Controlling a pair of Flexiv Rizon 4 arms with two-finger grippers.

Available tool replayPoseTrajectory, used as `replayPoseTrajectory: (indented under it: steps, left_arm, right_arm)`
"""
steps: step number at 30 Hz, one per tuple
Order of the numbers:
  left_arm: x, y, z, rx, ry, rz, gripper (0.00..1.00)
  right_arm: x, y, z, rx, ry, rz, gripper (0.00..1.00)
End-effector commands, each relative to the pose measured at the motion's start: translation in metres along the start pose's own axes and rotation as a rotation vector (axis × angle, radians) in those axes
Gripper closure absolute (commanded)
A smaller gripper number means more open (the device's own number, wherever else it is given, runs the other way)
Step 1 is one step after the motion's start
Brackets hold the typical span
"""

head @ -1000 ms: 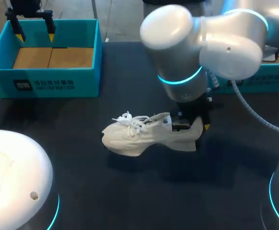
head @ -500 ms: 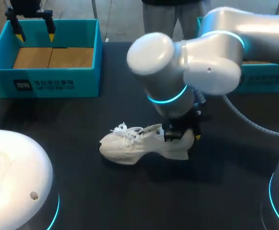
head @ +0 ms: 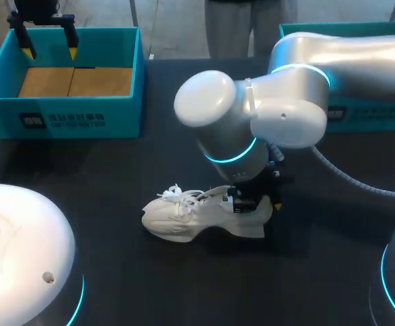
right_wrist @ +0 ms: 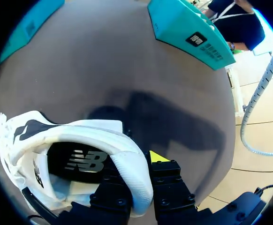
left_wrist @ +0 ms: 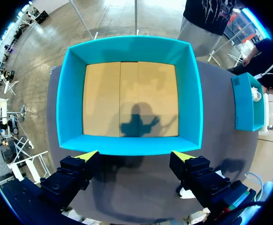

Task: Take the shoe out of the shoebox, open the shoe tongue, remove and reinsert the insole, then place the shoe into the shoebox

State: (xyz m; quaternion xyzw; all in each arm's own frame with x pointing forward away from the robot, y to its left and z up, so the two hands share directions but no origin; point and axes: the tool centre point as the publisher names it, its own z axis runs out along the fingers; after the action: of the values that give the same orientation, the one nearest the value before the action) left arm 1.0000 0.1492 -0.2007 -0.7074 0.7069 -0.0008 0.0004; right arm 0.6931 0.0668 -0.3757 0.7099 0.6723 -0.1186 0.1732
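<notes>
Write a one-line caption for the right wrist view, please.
Right gripper shut on the white shoe at its heel, one finger inside, one outside.

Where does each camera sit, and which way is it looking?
Head view: above and behind the robot, looking down on the table. It shows the right arm over the shoe.
Left wrist view: on the left wrist, looking down into the shoebox. The open left pincer shows.
Right wrist view: on the right wrist, looking along its fingers. The right pincer grips the shoe's heel.
Shared: the head and right wrist views both show the shoe. The head and left wrist views both show the shoebox.
</notes>
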Motion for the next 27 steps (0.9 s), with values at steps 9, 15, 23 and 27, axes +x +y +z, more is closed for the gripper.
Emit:
replayPoseTrajectory:
  steps: [9, 15, 23, 27]
  left_arm:
    - [0.0, 0.0, 0.0, -0.001, 0.0, 0.0, 0.0]
    - [0.0, 0.0, 0.0, -0.001, 0.0, 0.0, 0.0]
    - [0.0, 0.0, 0.0, -0.001, 0.0, 0.0, 0.0]
    - [0.0, 0.0, 0.0, -0.001, 0.0, 0.0, 0.0]
  right_arm:
    - [0.0, 0.001, -0.007, 0.011, 0.017, 0.009, 0.64]
    - [-0.004, 0.0, -0.022, 0.017, 0.053, -0.008, 0.59]
    - [-0.006, -0.003, -0.046, 0.014, 0.115, -0.086, 0.51]
    - [-0.005, -0.007, -0.06, -0.015, 0.152, -0.187, 0.47]
